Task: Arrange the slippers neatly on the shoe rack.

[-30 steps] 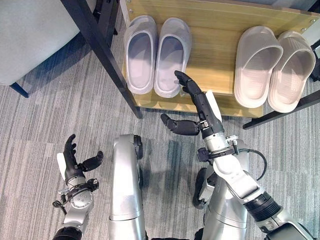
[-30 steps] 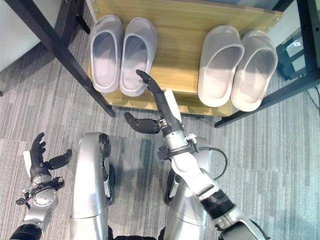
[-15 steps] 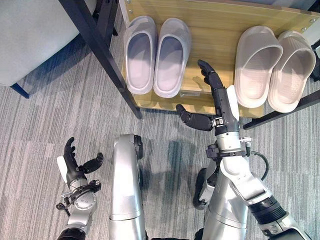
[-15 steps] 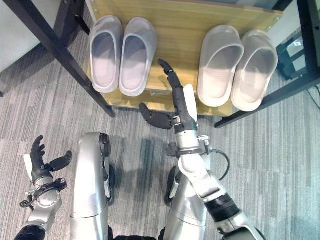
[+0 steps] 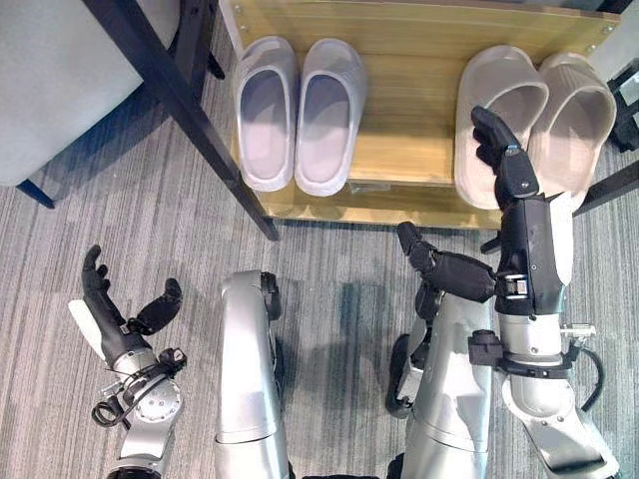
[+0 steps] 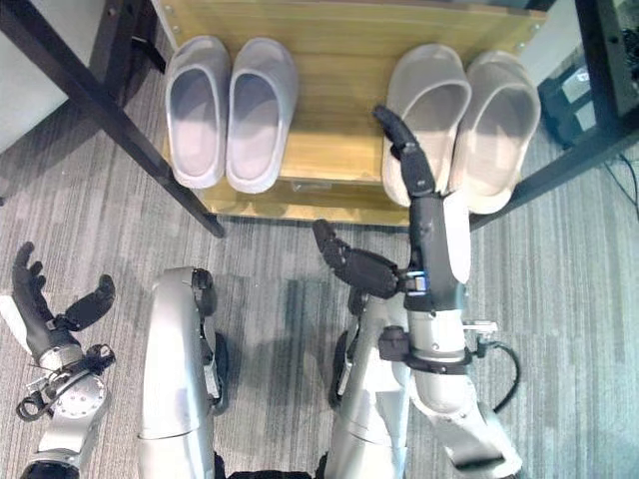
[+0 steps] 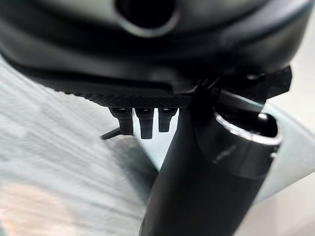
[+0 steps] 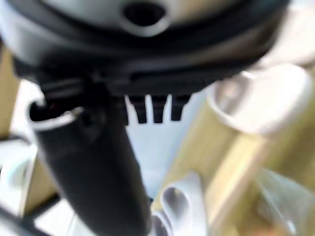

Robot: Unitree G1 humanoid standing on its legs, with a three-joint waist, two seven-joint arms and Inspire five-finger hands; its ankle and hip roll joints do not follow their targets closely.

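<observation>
Shoe rack point(image 5: 399, 160) carries lilac slippers point(image 5: 298, 110) left, beige slippers point(image 5: 534, 125) right. Right hand point(image 5: 504, 165) over beige pair, fingers straight, maybe touching. Left hand point(image 5: 110, 319) relaxed, spread, above carpet.

Both robot hands, left robot hand point(image 5: 118, 324) and right robot hand point(image 5: 502, 170), spread open.
</observation>
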